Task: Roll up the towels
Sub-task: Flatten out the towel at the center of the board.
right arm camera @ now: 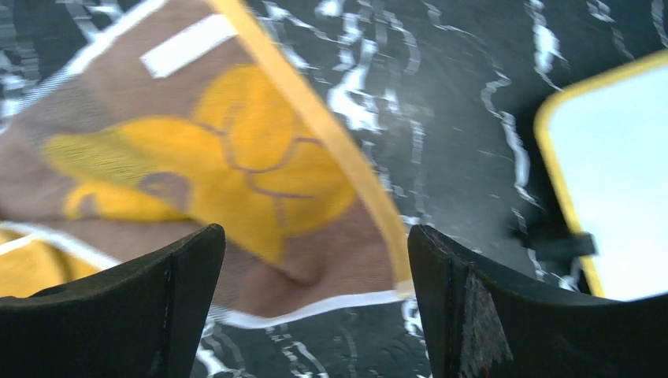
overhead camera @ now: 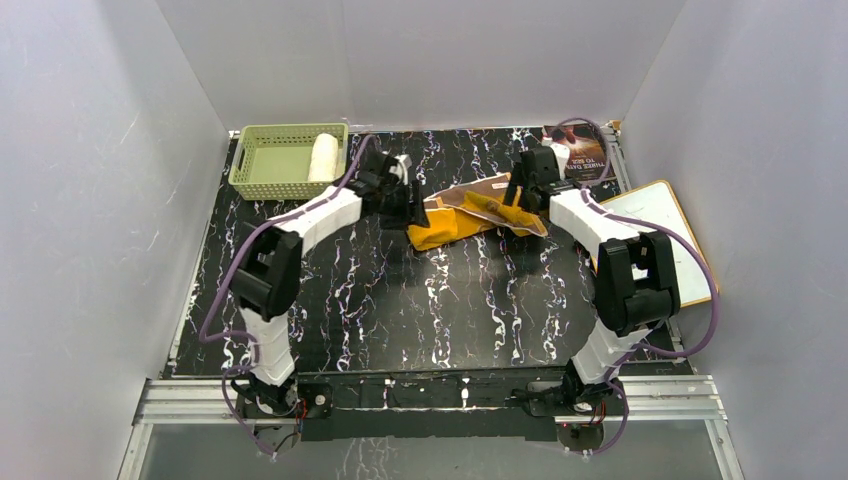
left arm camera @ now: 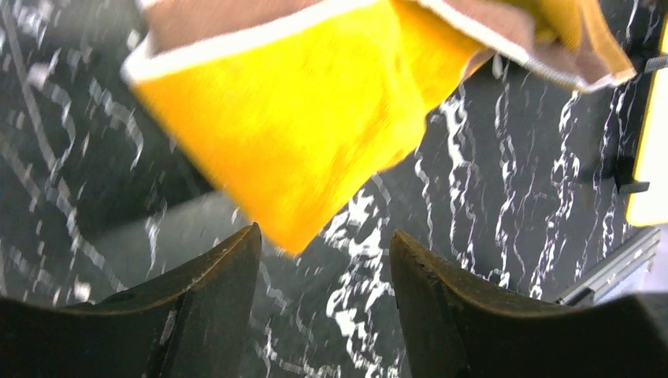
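The orange-yellow towel (overhead camera: pixel 468 214) with brown print lies crumpled and partly folded at the back middle of the black marble table (overhead camera: pixel 420 300). The cream-white towel (overhead camera: pixel 323 156) lies rolled in the pale green basket (overhead camera: pixel 262 186). My left gripper (overhead camera: pixel 410 207) is open and empty just beside the towel's left end; in the left wrist view (left arm camera: pixel 324 236) the plain yellow side of the towel (left arm camera: pixel 291 118) lies just ahead of the fingertips. My right gripper (overhead camera: pixel 524 203) is open over the towel's right end; in the right wrist view (right arm camera: pixel 315 236) the brown printed corner (right arm camera: pixel 236 157) lies between the open fingers.
The green basket stands at the back left corner. A dark magazine (overhead camera: pixel 578 150) lies at the back right. A white board with a yellow rim (overhead camera: pixel 665 235) hangs over the table's right edge and shows in the right wrist view (right arm camera: pixel 622 173). Grey walls enclose three sides.
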Motion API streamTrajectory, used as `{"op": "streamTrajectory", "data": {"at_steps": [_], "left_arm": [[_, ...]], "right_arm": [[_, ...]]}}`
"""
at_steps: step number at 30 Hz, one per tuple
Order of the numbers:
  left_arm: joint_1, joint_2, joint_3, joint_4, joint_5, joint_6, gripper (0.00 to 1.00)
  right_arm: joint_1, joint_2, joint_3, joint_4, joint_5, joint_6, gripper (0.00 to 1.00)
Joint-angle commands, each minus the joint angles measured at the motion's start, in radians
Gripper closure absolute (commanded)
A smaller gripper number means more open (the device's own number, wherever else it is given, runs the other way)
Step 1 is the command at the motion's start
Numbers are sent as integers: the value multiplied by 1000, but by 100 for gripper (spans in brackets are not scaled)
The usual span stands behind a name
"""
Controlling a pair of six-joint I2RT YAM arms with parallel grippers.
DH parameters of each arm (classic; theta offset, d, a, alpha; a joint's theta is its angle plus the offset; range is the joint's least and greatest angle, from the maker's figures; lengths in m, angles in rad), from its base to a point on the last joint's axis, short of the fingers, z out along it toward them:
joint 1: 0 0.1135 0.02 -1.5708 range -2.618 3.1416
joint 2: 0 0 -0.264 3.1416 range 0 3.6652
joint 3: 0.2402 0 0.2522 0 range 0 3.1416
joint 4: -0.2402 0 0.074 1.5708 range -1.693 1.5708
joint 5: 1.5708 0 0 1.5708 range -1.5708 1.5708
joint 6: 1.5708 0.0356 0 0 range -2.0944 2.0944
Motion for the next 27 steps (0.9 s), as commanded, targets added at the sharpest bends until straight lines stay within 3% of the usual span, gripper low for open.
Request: {"op": "streamTrajectory", "data": {"at_steps": [1, 3, 5, 12, 16, 18, 20, 22, 27], "left_arm": [[-63, 103, 226, -52, -112, 87, 39], [-94, 169, 310, -80, -129, 126, 31], [-115, 231, 377, -108, -141, 154, 30], [-151, 384, 461, -163, -162, 206, 31], [-160, 425, 448, -205, -228, 228, 34], [-160, 421, 423, -214, -259, 242, 48], [-158, 394, 390, -225, -294, 255, 79], [-146, 329, 339, -225, -317, 268, 98], [-9, 72, 123, -223, -299, 266, 100]], "right_arm": [[-39, -5, -42, -83, 107, 73, 14], [-53, -4, -74, -85, 95, 88, 14], [-70, -7, -109, -75, 53, 102, 14], [-83, -25, -195, -32, -49, 129, 17], [-84, -23, -212, -25, -62, 129, 25], [-84, -32, -223, -14, -77, 127, 50], [-87, -47, -228, -4, -94, 129, 78], [-88, -73, -225, 2, -110, 131, 100], [-105, -183, -217, 0, -122, 150, 100]]}}
